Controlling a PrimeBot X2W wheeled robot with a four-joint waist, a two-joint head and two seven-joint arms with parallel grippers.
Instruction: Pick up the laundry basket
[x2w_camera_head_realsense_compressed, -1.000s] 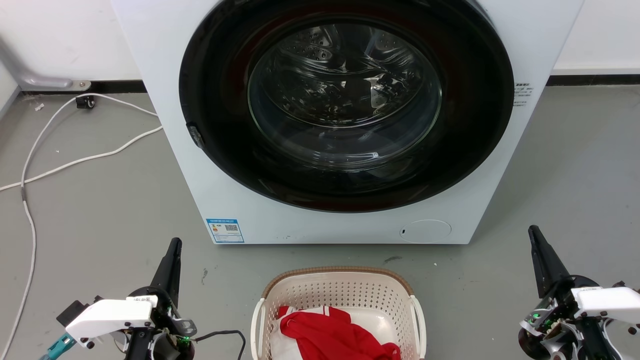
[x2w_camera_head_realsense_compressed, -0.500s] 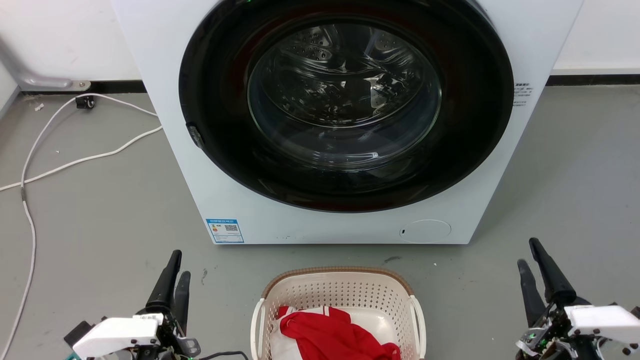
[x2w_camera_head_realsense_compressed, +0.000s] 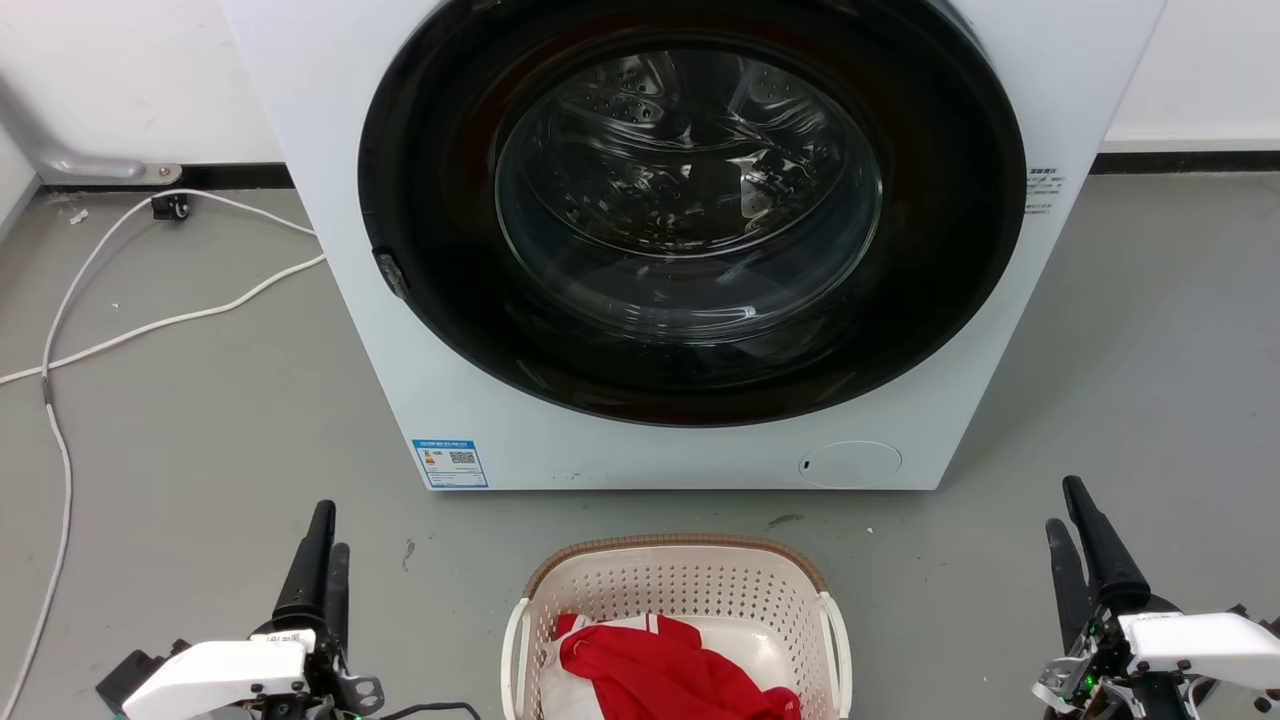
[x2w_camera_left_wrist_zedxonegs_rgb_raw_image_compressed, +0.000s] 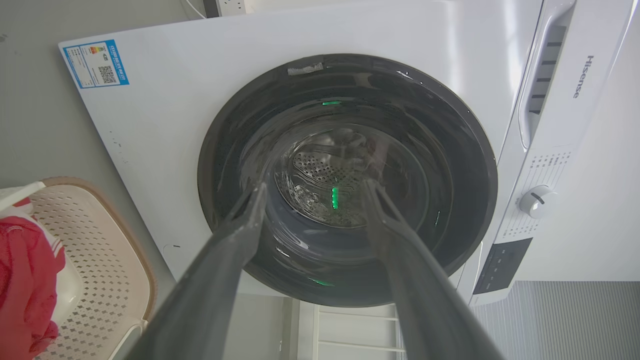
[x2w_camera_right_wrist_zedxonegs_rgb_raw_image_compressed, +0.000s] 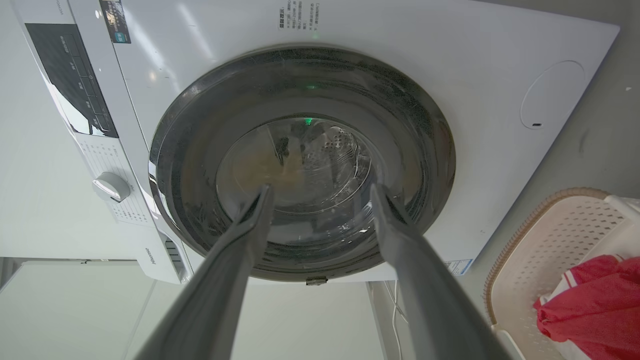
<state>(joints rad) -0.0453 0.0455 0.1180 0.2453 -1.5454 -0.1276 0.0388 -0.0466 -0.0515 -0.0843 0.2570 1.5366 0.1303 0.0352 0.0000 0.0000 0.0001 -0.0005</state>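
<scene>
Left tool (x2w_camera_head_realsense_compressed: 331, 527) and right tool (x2w_camera_head_realsense_compressed: 1063, 502) now lower, fingers parted.

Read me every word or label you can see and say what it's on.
"Hisense": on the top front panel of the washing machine.
Blue sticker on its lower front: too small to read.
Black print beside the door: too small to read.
Control panel markings: blurred.

The laundry basket (x2w_camera_head_realsense_compressed: 690, 585) is cream-white, perforated, with a brown braided rim (x2w_camera_head_realsense_compressed: 680, 541). The cloth (x2w_camera_head_realsense_compressed: 650, 670) is red. The washing machine (x2w_camera_head_realsense_compressed: 620, 458) is white, its door ring (x2w_camera_head_realsense_compressed: 440, 250) black.
</scene>
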